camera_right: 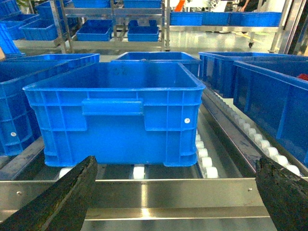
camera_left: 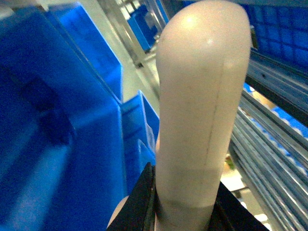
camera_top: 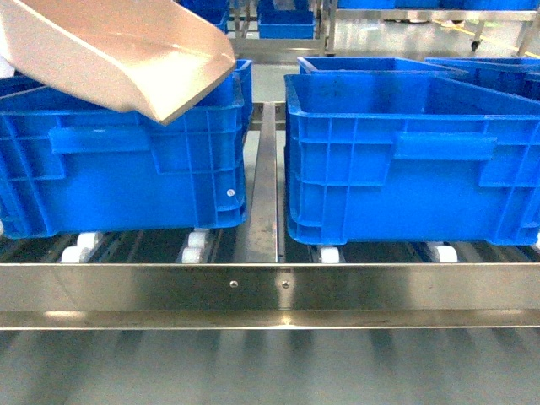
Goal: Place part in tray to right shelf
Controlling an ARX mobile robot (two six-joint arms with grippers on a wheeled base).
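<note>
The small blue part cannot be seen in any view; the scoop's interior faces away from the head camera, so whether it lies inside cannot be told. The glossy cream-beige plastic scoop tray (camera_top: 118,55) is held in the air at upper left of the head view, tilted with its flat front lip pointing down and to the right, above the near rim of the left large blue ribbed plastic crate (camera_top: 118,169); whether lip and rim touch cannot be told. In the left wrist view the tray's rounded stub handle (camera_left: 199,106) fills the centre, and the left end effector (camera_left: 185,211) is clamped on its base, dark fingers (camera_left: 139,204) pressed on either side. The right large blue crate (camera_top: 413,160) sits just beside the left one, the two kept apart by the steel centre divider rail (camera_top: 263,186). Both crates rest on white rollers (camera_top: 329,254) of the stainless steel right shelf (camera_top: 270,291), behind its long flat front rail. The right end effector (camera_right: 175,192) hangs before that rail facing the right crate, its two dark fingers (camera_right: 62,199) spread wide apart with nothing between them. Further blue crates stand on steel racks (camera_right: 115,29) behind.
</note>
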